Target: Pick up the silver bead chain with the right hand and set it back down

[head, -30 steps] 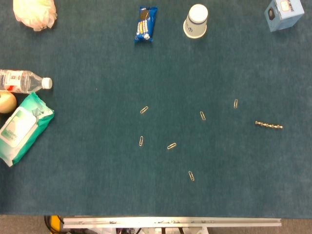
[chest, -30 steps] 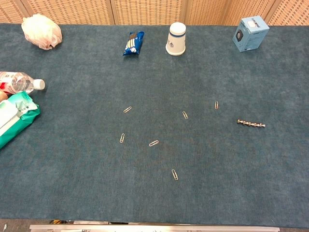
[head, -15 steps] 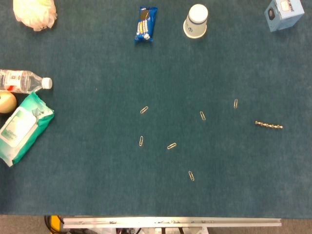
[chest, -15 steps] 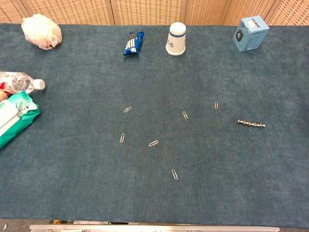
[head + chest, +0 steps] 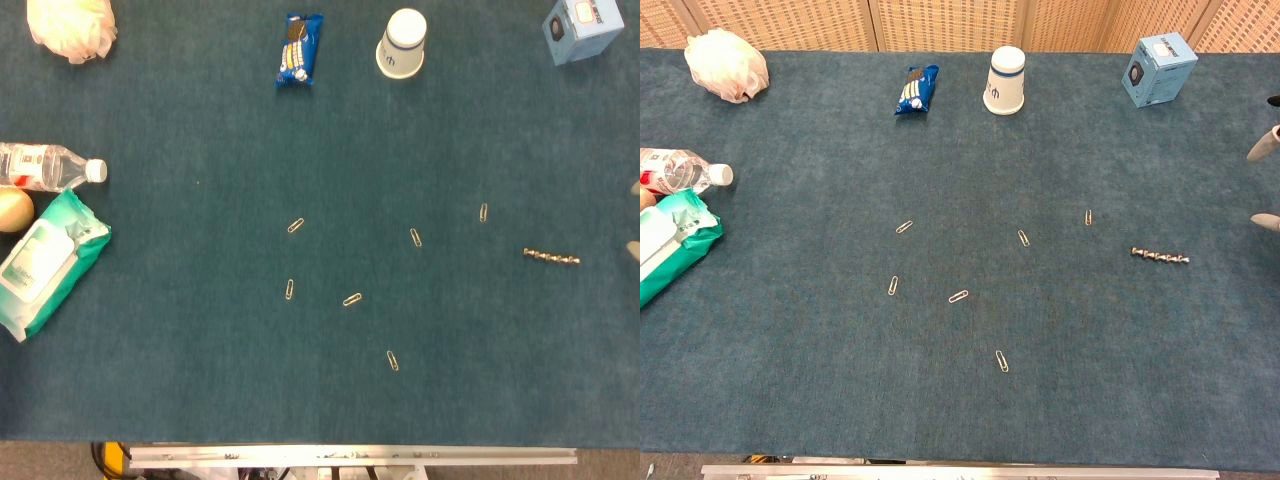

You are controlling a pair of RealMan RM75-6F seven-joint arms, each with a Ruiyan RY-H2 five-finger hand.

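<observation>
Chest view: teal table (image 5: 840,400), wicker wall (image 5: 940,22); right robot hand's fingertips (image 5: 1262,146) visible, grip unclear.

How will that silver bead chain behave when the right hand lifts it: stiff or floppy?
Probably floppy: the silver bead chain looks like separate linked beads, so it should droop from wherever it is pinched. It lies flat and thin on the cloth, so getting fingertips under it may be fiddly. Likely light.
</observation>
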